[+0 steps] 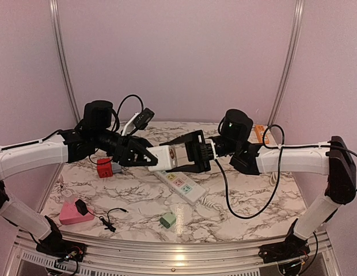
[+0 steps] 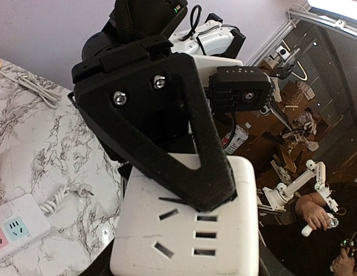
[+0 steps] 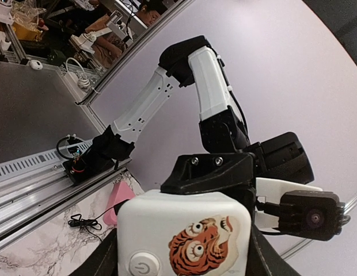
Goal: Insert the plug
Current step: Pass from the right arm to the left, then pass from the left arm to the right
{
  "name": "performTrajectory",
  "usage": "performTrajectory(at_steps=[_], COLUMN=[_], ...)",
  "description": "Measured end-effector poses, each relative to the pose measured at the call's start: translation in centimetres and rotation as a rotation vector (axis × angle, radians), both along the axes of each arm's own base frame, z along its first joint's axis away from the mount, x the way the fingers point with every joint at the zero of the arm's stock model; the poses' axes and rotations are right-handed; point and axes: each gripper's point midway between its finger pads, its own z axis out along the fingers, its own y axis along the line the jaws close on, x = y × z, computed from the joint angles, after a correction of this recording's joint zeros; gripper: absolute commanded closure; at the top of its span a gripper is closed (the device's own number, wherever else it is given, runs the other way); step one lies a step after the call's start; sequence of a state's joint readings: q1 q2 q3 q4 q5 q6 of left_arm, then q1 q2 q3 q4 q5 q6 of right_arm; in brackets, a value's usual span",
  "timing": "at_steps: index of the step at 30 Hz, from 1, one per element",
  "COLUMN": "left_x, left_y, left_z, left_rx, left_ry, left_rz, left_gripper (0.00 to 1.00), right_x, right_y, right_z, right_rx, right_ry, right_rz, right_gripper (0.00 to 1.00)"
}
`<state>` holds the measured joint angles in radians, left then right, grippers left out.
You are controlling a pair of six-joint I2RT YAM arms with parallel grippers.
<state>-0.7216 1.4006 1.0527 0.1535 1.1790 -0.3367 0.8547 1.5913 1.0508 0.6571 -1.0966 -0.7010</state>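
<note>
Both pincers grip one thing between them. The left pincer [image 1: 149, 156] and the right pincer [image 1: 177, 156] meet in mid-air over the grey-veined white marble table [image 1: 138, 198]. Each is clamped on the white plastic cube adapter [image 1: 162, 154], one from either side. From above we see only a pale block between black fingers, held clear of the table. It is near the long white power strip with coloured sockets [image 1: 179, 184], which lies flat on the marble.

The left wrist view gives us what the overhead cannot. The cube's face [image 2: 190, 236] carries dark socket slots, some straight and some slanted. A black finger of the right pincer [image 2: 190, 144] lies across its upper edge. One end of the strip [image 2: 17, 221] shows low on the left, with a coiled white cord [image 2: 57, 198] beside it.

The right wrist view shows a different face [image 3: 184, 230], with an orange tiger sticker and a round power button. The cube's prongs show in none of the views, so we cannot tell which way they point.

Elsewhere on the table lie a red block [image 1: 104, 167], a pink block [image 1: 72, 213] and a small green piece [image 1: 167, 219].
</note>
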Motion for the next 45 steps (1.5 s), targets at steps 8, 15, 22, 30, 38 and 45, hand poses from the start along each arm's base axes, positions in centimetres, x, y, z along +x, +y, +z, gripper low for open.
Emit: performTrajectory(at_steps=[8, 15, 22, 30, 38, 45], left_x=[-0.2, 0.9, 3.4, 6.2, 9.1, 9.1], left_y=[0.1, 0.3, 1.9, 4.7, 7.1, 7.2], left_z=[0.4, 1.2, 2.2, 1.4, 0.4, 0.8], left_rx=[0.001, -0.017, -0.036, 0.009, 0.105, 0.146], left_ry=[0.015, -0.05, -0.178, -0.392, -0.632, -0.809], left_rz=[0.003, 0.087, 0.281, 0.563, 0.758, 0.793], left_gripper=[1.0, 1.0, 1.0, 1.0, 1.0, 1.0], right_x=[0.0, 3.5, 6.0, 5.3, 6.7, 9.5], right_y=[0.0, 1.3, 1.2, 1.1, 3.3, 5.1], right_z=[0.4, 0.6, 0.2, 2.9, 5.7, 1.5], right_rx=[0.015, -0.085, -0.199, -0.315, -0.387, -0.51], right_ry=[0.012, 0.313, 0.649, 0.948, 1.212, 1.455], right_rz=[-0.009, -0.188, -0.346, -0.309, -0.261, -0.308], right_gripper=[0.17, 0.01, 0.02, 0.02, 0.03, 0.08])
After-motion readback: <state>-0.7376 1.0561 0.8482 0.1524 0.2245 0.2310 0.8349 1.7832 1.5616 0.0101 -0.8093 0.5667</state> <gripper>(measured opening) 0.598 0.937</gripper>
